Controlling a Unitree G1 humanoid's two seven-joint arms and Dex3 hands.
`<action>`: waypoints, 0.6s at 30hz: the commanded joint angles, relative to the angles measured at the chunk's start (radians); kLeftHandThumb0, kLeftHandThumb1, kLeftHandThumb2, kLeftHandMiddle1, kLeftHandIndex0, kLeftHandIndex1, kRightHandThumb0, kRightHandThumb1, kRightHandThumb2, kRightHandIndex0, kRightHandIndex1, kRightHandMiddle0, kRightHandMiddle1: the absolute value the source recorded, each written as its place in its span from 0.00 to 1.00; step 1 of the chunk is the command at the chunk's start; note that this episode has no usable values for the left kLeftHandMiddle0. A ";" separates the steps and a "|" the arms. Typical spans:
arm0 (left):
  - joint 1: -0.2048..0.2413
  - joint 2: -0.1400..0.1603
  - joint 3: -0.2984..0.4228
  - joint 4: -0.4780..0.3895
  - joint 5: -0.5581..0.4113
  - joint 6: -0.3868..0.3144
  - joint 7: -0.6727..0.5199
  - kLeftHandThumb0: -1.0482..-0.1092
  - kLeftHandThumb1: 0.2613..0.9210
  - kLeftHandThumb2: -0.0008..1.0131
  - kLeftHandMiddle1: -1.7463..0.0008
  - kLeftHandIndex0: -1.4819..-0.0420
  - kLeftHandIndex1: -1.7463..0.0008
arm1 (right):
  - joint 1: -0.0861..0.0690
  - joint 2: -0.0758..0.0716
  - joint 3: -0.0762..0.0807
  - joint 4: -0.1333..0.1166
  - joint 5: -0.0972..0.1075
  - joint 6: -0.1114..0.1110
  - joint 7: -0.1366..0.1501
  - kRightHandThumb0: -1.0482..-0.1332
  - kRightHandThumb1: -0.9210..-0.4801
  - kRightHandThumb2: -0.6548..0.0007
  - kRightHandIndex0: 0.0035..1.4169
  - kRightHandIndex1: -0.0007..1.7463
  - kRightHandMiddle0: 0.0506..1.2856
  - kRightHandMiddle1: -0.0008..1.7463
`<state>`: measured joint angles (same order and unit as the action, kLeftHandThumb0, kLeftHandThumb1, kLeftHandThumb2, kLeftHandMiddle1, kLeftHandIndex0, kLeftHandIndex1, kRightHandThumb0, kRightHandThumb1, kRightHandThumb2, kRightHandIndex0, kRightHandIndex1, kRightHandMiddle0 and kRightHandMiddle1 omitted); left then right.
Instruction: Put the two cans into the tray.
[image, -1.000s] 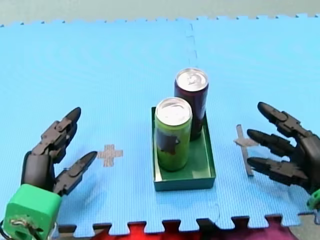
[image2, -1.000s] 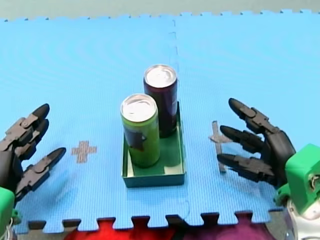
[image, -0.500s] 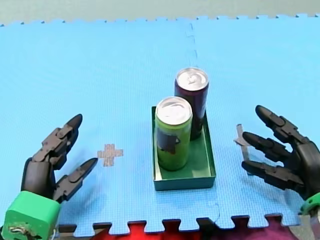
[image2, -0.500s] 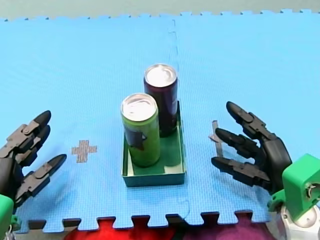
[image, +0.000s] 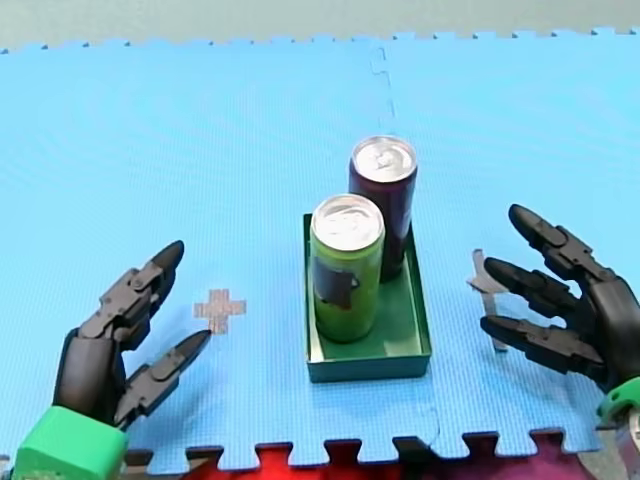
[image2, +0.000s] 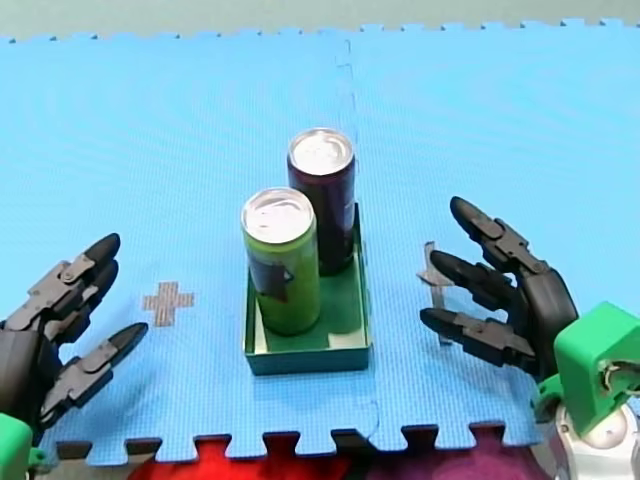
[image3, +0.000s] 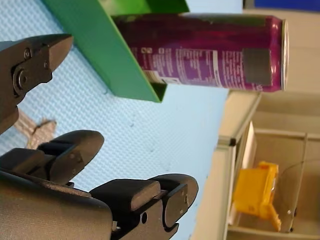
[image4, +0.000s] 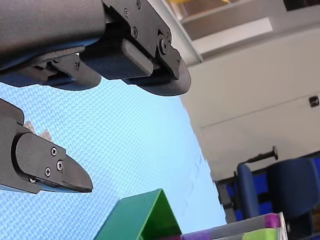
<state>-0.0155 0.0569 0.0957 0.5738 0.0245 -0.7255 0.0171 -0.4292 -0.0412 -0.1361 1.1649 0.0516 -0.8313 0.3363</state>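
Green can (image: 346, 285), purple can (image: 383, 200) upright in tray (image: 368, 366); left hand (image: 122, 335), right hand (image: 565, 308) flanking

Two head views from above, two wrist views from low down.
Looking forward and down from the head at the blue mat (image: 200, 120), from places a little apart, both taking in the green tray (image: 368, 368), green can (image: 346, 280), purple can (image: 385, 190), left hand (image: 125, 330) and right hand (image: 565, 310) at either side. Set very close behind black fingers (image3: 65, 150) at the wrists, tilted, low over the mat, facing the tray; purple can shared with the first wrist view, tray corner with the second.
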 joint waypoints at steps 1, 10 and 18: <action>0.002 0.007 0.004 -0.006 -0.005 0.004 -0.001 0.00 0.94 0.01 0.99 0.64 0.99 | -0.006 -0.005 0.002 0.001 -0.002 -0.001 -0.004 0.43 0.48 1.00 0.36 0.00 0.26 0.00; -0.001 0.016 0.005 -0.010 0.004 0.003 0.003 0.00 0.96 0.01 0.99 0.64 0.99 | -0.012 -0.003 0.003 0.004 0.002 0.001 -0.001 0.43 0.48 1.00 0.36 0.00 0.26 0.00; 0.002 0.019 0.005 -0.016 0.000 0.006 -0.002 0.00 0.97 0.01 1.00 0.64 1.00 | -0.016 -0.004 0.000 0.010 0.006 -0.009 0.007 0.44 0.49 1.00 0.36 0.00 0.26 0.00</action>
<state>-0.0152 0.0705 0.0977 0.5632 0.0293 -0.7228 0.0162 -0.4393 -0.0409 -0.1344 1.1720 0.0550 -0.8325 0.3413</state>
